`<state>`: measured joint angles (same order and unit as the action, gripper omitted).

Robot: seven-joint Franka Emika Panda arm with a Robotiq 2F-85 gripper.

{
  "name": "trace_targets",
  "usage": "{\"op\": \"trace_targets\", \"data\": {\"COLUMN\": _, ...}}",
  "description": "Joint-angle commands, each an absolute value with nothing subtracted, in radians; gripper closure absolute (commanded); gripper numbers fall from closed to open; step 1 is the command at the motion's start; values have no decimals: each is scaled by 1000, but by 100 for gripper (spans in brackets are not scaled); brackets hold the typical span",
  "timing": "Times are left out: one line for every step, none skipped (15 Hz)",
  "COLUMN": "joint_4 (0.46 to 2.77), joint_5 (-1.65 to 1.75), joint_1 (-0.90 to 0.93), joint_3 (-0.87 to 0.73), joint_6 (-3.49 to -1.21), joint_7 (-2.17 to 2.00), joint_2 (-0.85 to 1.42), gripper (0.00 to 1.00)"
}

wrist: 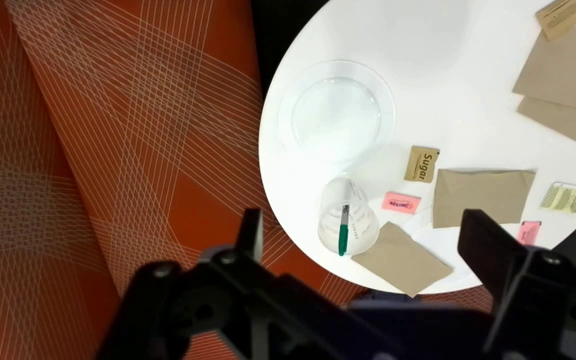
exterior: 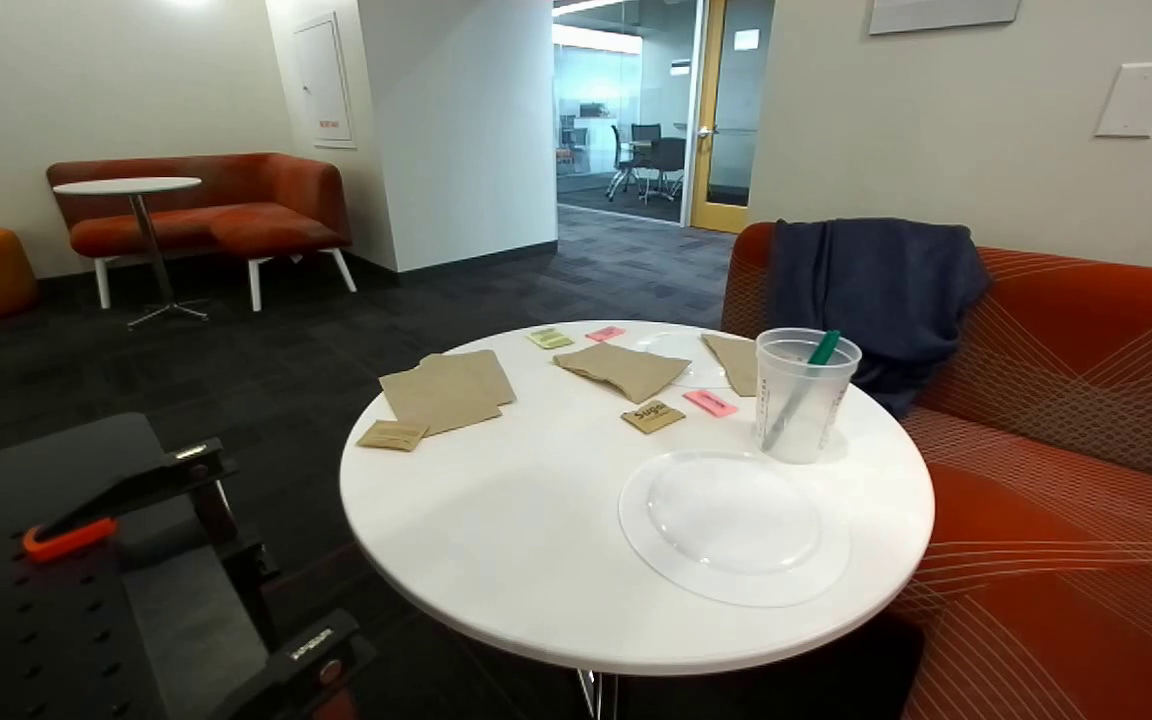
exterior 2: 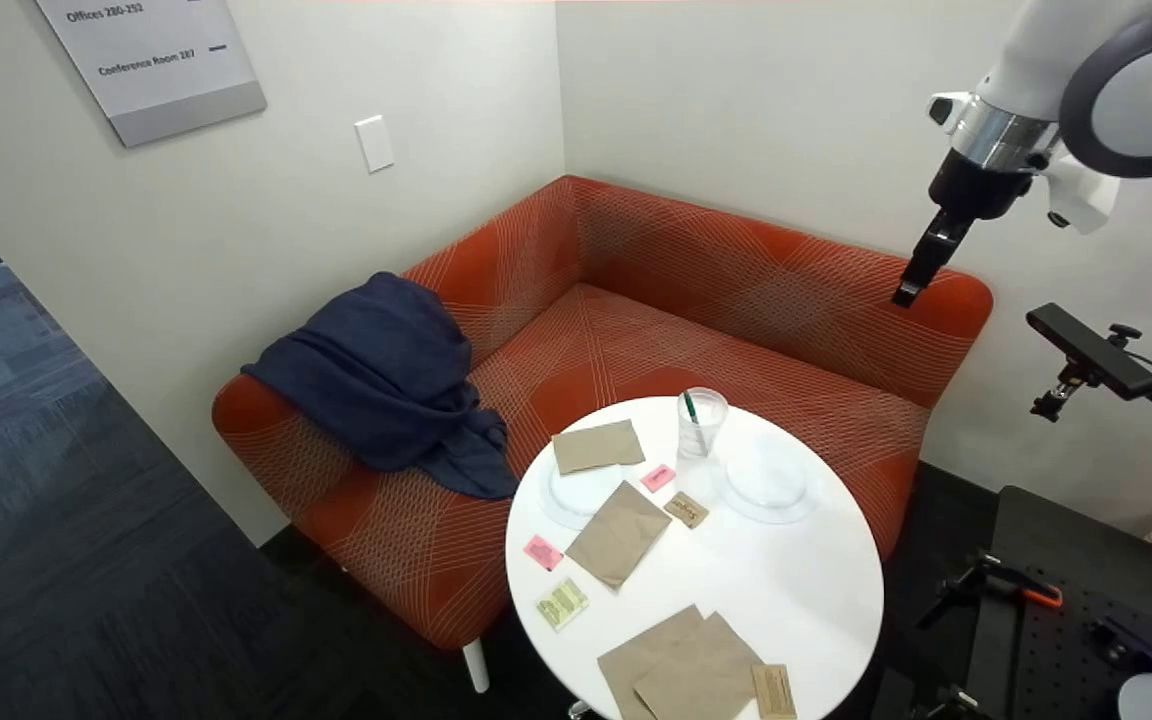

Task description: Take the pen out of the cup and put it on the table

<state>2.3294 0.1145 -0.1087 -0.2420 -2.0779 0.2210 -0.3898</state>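
The pen [exterior: 823, 347] stands tilted in the cup [exterior: 824, 410], its green cap up and just above the rim. The pen also shows in the other views [exterior 2: 690, 406] [wrist: 343, 237]. The cup, clear and upright, also shows in those views [exterior 2: 712, 415] [wrist: 329, 197]. It stands near the edge of the round white table [exterior: 506, 530], on the sofa side. My gripper [exterior 2: 906, 293] is high above the sofa, apart from the cup. In the wrist view my gripper [wrist: 361, 220] is open and empty, its fingers wide apart, with the cup seen between and beyond them.
A flat clear plate [exterior: 736, 520] lies beside the cup. Brown napkins [exterior 2: 620, 533], a sugar packet [wrist: 421, 164] and pink packets [wrist: 401, 202] lie around. One napkin [wrist: 403, 260] lies close to the cup. A red sofa [exterior 2: 636, 330] with a dark blue cloth [exterior 2: 376, 380] borders the table.
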Motion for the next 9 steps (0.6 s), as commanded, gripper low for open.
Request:
{"op": "trace_targets", "data": {"joint_4": 2333, "joint_5": 98, "joint_1": -129, "joint_3": -227, "joint_6": -2143, "joint_7": 191, "joint_2": -364, "gripper": 0}}
{"op": "trace_targets", "data": {"joint_4": 2334, "joint_5": 97, "joint_1": -128, "joint_3": -226, "joint_6": -2161, "joint_7": 185, "joint_2": -357, "gripper": 0}}
{"op": "trace_targets", "data": {"joint_4": 2337, "joint_5": 98, "joint_1": -128, "joint_3": -225, "joint_6": -2181, "joint_7": 183, "joint_2": -351, "gripper": 0}}
{"op": "trace_targets", "data": {"joint_4": 2337, "joint_5": 95, "joint_1": -126, "joint_3": -225, "joint_6": -2199, "joint_7": 183, "joint_2": -343, "gripper": 0}}
{"op": "trace_targets", "data": {"joint_4": 2349, "joint_5": 93, "joint_1": -128, "joint_3": -230, "joint_6": -2223, "joint_7": 189, "joint_2": -345, "gripper": 0}}
{"op": "trace_targets", "data": {"joint_4": 2364, "joint_5": 92, "joint_1": -130, "joint_3": -234, "joint_6": -2247, "joint_7": 197, "joint_2": -347, "gripper": 0}}
{"op": "trace_targets", "data": {"joint_4": 2373, "joint_5": 93, "joint_1": -131, "joint_3": -235, "joint_6": -2272, "joint_7": 199, "joint_2": -342, "gripper": 0}}
{"op": "trace_targets", "data": {"joint_4": 2380, "joint_5": 91, "joint_1": -132, "joint_3": -236, "joint_6": -2291, "joint_7": 201, "joint_2": -338, "gripper": 0}}
{"op": "trace_targets", "data": {"joint_4": 2388, "joint_5": 93, "joint_1": -134, "joint_3": -236, "joint_6": -2312, "joint_7": 200, "joint_2": -332, "gripper": 0}}
